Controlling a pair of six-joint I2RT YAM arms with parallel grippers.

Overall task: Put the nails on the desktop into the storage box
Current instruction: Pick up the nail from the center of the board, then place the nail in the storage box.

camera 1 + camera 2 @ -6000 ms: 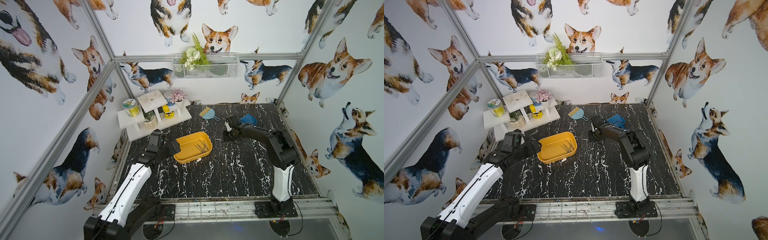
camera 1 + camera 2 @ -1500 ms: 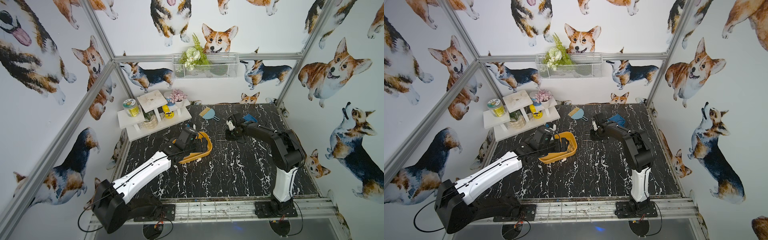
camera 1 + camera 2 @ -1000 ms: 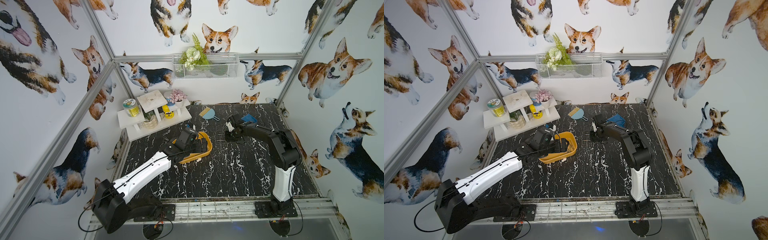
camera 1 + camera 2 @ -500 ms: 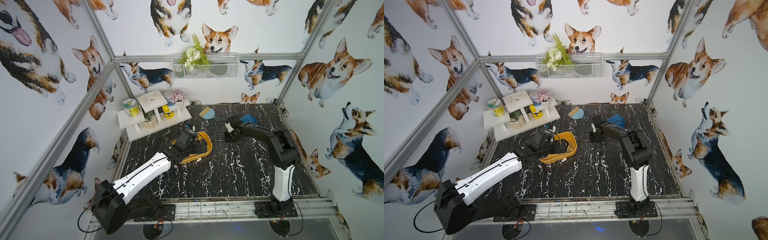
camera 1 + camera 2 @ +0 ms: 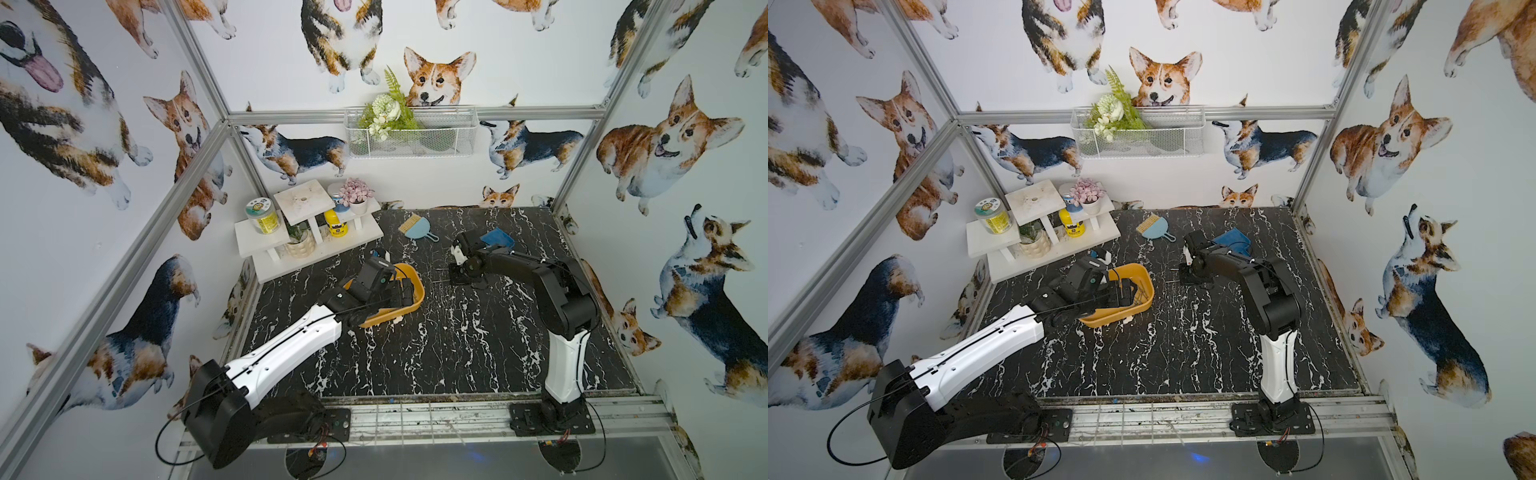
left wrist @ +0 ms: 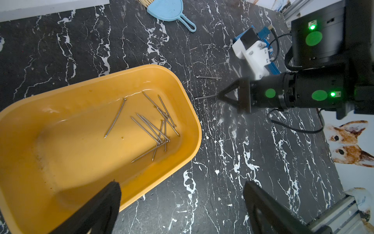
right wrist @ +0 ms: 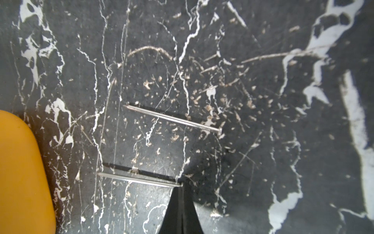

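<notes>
Jaws of the left gripper (image 6: 181,182) are spread wide and nothing is clamped: one finger is seen over the inside of the storage box (image 6: 60,141), its partner over the desktop (image 6: 222,166) just outside the rim. About ten of the nails (image 6: 153,129) are already collected in the box, one lying apart, the others crossed in a loose heap toward one end. Each is thin, straight, grey and bright, with a small flat head. Beyond the box, the jaws of the right gripper (image 7: 180,187) are closed on the head end of the held nail (image 7: 137,179), which is roughly level and low over the desktop; contact with the surface cannot be told. Just beyond it, the free nail (image 7: 174,119) lies flat, nearly parallel. Two transfers are judged outstanding; the greater part of the task is done.
</notes>
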